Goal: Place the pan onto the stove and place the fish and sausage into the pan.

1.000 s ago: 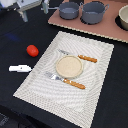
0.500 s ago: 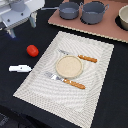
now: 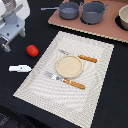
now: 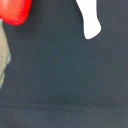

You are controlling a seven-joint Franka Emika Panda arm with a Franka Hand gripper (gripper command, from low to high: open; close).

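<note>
Since a second ago my gripper (image 3: 6,44) has crept lower at upper left; it's open. Pan (image 3: 68,9) sits on the stove (image 3: 107,31) already. Next: grasp the sausage (image 3: 32,50) or the fish (image 3: 20,68) just below.

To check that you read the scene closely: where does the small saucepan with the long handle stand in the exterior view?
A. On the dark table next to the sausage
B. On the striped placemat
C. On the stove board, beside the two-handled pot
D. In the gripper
C: the pan sits on the stove, just to the exterior view's left of the two-handled pot.
</note>
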